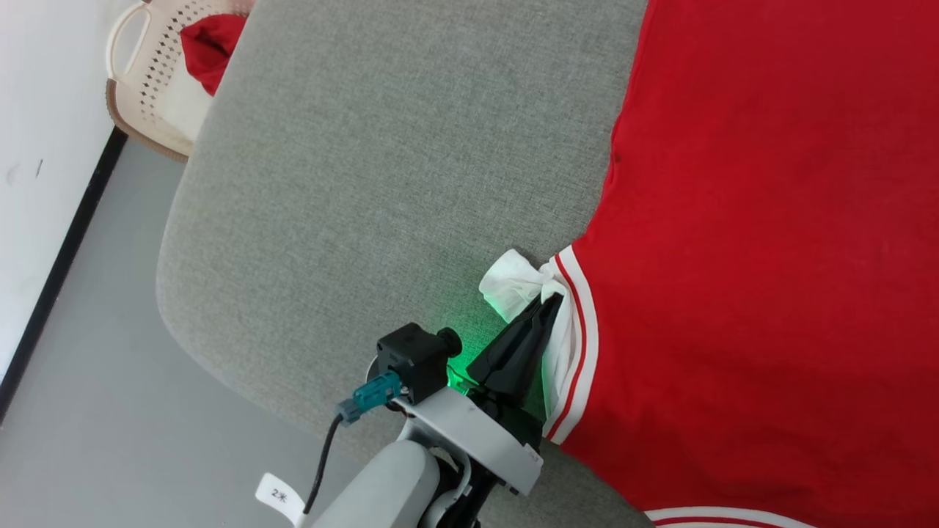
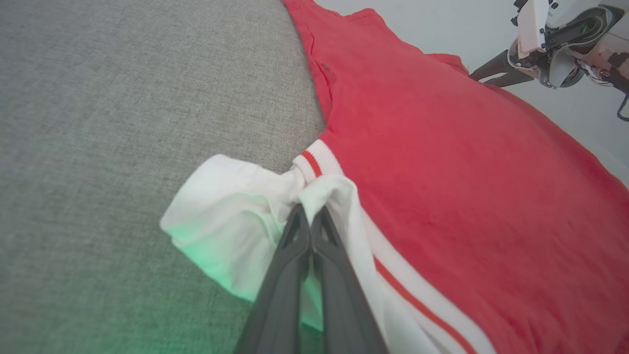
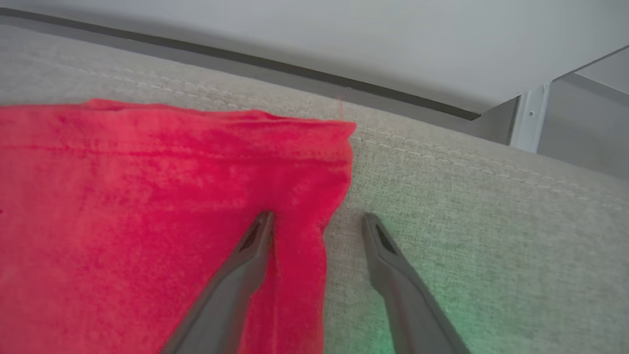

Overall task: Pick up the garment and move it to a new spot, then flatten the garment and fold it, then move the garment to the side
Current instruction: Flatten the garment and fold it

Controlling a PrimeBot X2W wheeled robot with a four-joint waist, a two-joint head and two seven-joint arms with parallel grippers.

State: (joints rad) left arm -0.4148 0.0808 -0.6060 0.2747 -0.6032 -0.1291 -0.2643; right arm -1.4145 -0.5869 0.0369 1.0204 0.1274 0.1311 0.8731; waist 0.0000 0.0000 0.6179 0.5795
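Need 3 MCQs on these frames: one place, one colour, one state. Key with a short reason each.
1. Where is the cream basket in the head view?
A) bottom right corner
B) top left, past the grey cushion edge
C) dead centre

2. What colour is the garment sleeve that the left pincer is shut on?
A) black
B) blue
C) white

3. How does the right pincer stand?
A) open, astride the garment's red edge
B) shut on the hem
C) shut on bare cushion

Key:
1 B, it stands by the wall beyond the cushion's corner.
2 C, white cloth bunches at the closed tips.
3 A, one tip lies over red cloth, the other over the cushion, with a wide gap between them.
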